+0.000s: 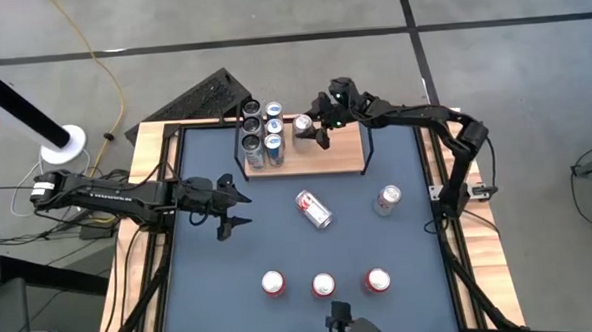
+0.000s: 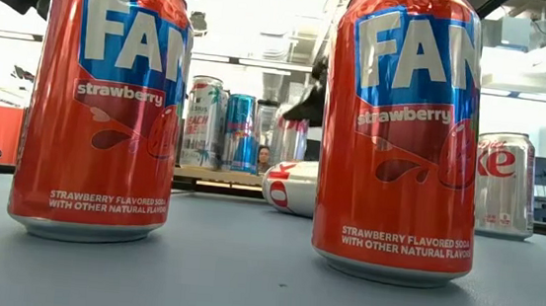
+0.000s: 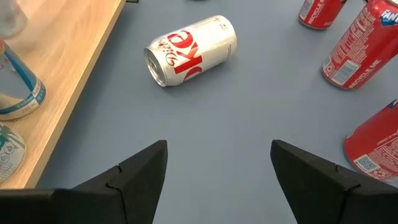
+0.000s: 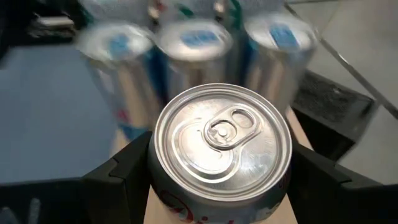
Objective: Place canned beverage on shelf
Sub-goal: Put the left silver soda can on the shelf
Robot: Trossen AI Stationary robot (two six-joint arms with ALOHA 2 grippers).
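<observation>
three red strawberry soda cans [image 1: 323, 283] stand upright in a row along the near side of the blue-grey table [image 1: 280, 247]; in the low view two of them fill the front of the picture. further in, near the table's middle, a silver diet coke can [image 1: 314, 209] lies on its side, and to the right of it another silver can [image 1: 387, 199] stands upright. the left gripper [image 1: 236, 209] hangs over the left part of the table, level with the lying can, its fingers [image 3: 140, 177] spread apart with nothing between them, pointing toward that can. at the far side sits the shelf [image 1: 340, 149], a light-wood board with thin black uprights. six cans [image 1: 261, 132] stand packed together at its left end. just beside them the right gripper [image 1: 312, 125] has its fingers clamped on either side of a silver canned beverage [image 4: 221, 146], which stands upright at the shelf, top and pull tab facing the wrist camera; whether its base touches the board i cannot tell.
</observation>
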